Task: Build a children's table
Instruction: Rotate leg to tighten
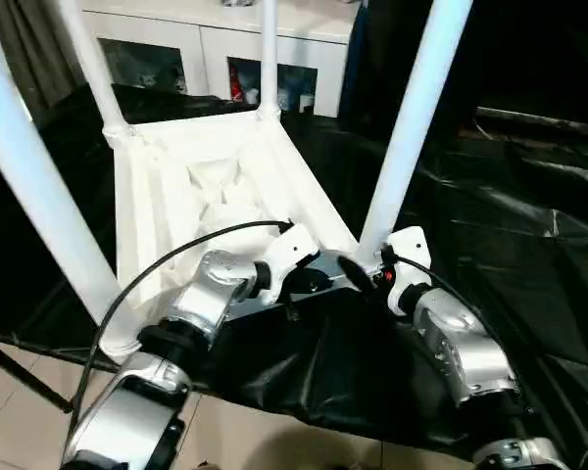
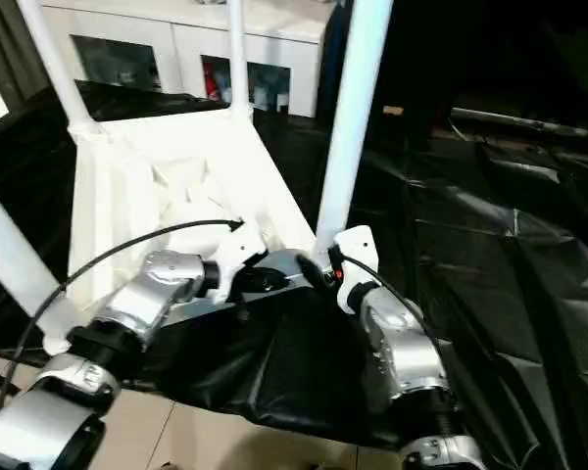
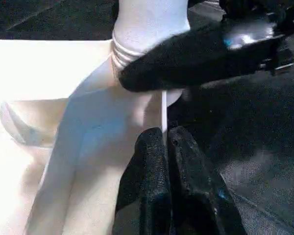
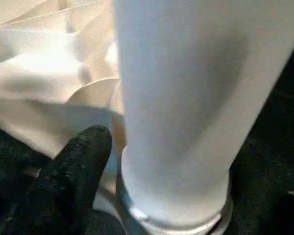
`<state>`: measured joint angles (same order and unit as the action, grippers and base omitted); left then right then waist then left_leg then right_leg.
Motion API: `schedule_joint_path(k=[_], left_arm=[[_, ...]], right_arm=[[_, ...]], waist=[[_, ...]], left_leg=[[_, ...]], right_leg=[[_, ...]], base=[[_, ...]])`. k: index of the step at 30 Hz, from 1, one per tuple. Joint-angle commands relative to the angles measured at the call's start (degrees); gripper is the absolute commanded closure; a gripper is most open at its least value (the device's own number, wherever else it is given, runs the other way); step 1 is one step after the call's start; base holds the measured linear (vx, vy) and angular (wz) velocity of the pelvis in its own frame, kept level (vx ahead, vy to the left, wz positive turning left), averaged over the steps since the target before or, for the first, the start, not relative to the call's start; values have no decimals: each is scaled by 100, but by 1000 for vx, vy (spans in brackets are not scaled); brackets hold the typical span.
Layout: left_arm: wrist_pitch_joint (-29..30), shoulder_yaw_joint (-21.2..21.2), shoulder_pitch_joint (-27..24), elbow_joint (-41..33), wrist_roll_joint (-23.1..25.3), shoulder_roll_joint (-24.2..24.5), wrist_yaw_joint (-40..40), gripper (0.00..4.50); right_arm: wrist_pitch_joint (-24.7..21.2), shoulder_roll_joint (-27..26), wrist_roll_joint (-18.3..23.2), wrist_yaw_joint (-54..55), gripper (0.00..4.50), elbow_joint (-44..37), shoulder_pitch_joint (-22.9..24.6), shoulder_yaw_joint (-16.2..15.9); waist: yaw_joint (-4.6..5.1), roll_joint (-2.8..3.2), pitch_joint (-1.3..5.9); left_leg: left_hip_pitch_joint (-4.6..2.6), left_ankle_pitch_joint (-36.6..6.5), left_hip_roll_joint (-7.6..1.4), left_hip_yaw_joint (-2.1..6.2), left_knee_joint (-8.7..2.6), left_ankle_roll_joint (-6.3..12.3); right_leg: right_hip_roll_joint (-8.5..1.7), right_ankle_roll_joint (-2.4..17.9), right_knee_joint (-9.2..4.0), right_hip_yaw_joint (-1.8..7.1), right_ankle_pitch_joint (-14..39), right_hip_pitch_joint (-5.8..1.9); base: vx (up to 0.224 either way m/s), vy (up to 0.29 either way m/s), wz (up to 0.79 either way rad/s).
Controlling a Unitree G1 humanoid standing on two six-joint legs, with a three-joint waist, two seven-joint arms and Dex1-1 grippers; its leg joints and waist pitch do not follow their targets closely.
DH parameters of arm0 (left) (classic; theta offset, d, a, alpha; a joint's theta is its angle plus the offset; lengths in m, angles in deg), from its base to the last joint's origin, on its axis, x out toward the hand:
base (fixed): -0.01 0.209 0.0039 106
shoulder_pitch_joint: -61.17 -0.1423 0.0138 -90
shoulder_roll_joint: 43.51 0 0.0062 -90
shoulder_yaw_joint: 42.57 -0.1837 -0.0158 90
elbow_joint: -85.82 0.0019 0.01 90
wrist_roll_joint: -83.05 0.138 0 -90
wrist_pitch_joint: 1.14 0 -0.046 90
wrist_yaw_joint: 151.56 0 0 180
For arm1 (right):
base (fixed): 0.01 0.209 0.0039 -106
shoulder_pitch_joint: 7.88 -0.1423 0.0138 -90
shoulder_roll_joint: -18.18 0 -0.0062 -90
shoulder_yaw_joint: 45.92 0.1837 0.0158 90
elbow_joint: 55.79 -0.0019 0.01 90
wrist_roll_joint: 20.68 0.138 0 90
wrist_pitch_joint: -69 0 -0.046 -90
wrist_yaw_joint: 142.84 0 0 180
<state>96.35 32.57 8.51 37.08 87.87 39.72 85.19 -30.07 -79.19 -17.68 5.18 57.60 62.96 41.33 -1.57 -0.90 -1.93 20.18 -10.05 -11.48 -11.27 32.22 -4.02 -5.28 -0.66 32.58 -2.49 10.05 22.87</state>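
A black sheet (image 1: 510,294) covers the work surface; a white cabinet (image 1: 216,39) stands behind it. The table top (image 1: 167,196) lies upside down on the sheet, white, its ribbed underside facing up. Four white legs stand in its corner sockets; the near right leg (image 1: 412,127) rises between the two arms. The left gripper (image 3: 165,161), fingers together, pinches the top's thin rim. The right gripper (image 1: 358,272), fingers apart, sits against that leg's base.
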Motion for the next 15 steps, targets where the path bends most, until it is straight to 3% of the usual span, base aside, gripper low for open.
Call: schedule_joint_path(k=[1,2,5,11,12,13,14,15], left_arm=[[-233,-181,-171,121,-167,146,698,450],[-243,-174,-178,125,-188,210,802,450],[-242,-171,-204,106,-244,385,1118,450],[-123,-152,-287,-149,-491,795,1987,450],[-81,-176,-277,-162,-516,853,2140,450],[-58,-198,-263,-156,-527,889,2240,450],[-55,-202,-260,-153,-528,894,2255,450],[-69,-207,-250,-136,-532,927,2288,450]], right_arm=[[9,238,369,-1366,81,-326,35,-592],[6,330,429,-1544,81,-388,49,-583],[-97,522,589,-1953,81,-538,66,-564],[-226,989,763,-2859,81,-626,25,-636],[-208,1079,786,-3002,81,-565,-23,-638],[-190,1153,802,-3126,81,-488,-66,-644],[-186,1167,806,-3148,96,-473,-74,-646],[-129,1233,794,-3256,96,-352,-128,-659]], waist=[[10,-12,235],[6,-18,250],[-4,-19,251],[-60,55,298],[-69,30,296],[-97,53,303],[-119,40,305],[-129,-3,303]], left_leg=[[-8,-2411,-118,119,-431,137],[7,-2267,-127,109,-419,218],[-6,-2046,-142,69,-390,263],[2,-1441,-167,49,-355,324],[0,-1334,-169,25,-341,363],[-9,-1266,-181,21,-335,372],[-12,-1224,-185,16,-328,394],[-10,-1219,-187,10,-328,418]], right_leg=[[-230,693,-516,138,2624,-150],[-229,768,-486,150,2402,-180],[-221,1049,-419,173,1948,-153],[-215,1436,-271,157,941,-245],[-198,1510,-262,151,727,-235],[-197,1587,-228,145,592,-245],[-194,1631,-206,139,510,-251],[-193,1639,-210,134,511,-252]], base=[[0,0,0],[0,0,0],[0,0,0],[0,0,0],[0,0,0],[0,0,0],[0,0,0],[0,0,0]])
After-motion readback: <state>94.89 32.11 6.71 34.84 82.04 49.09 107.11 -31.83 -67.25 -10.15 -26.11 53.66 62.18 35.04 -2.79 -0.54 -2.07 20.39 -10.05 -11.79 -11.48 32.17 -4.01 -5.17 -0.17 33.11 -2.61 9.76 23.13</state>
